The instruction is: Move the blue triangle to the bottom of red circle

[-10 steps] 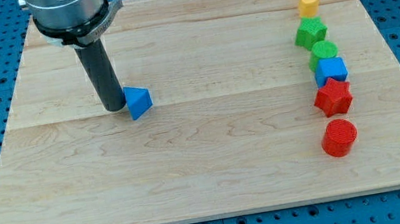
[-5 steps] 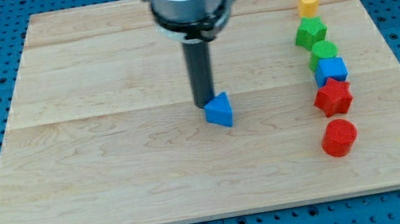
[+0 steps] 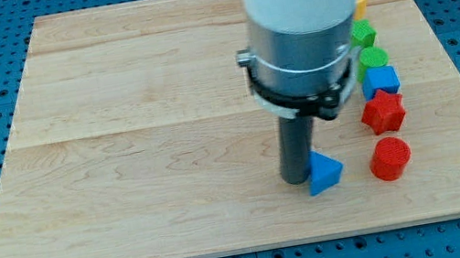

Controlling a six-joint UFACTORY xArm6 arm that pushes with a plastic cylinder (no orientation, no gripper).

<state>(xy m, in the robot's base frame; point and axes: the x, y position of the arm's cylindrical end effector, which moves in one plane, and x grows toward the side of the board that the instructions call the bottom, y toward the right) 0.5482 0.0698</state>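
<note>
Tip (image 3: 298, 179) touches blue triangle (image 3: 324, 172) on its left; no claw, just a rod. Light, rigid, slides easily, may pivot off-centre. Red circle (image 3: 390, 159) just right.

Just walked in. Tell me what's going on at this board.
My tip is against the view's left side of the blue triangle, pushing it toward the red circle to its right. A gap remains between them, and the triangle is level with the circle, not yet below it.
</note>
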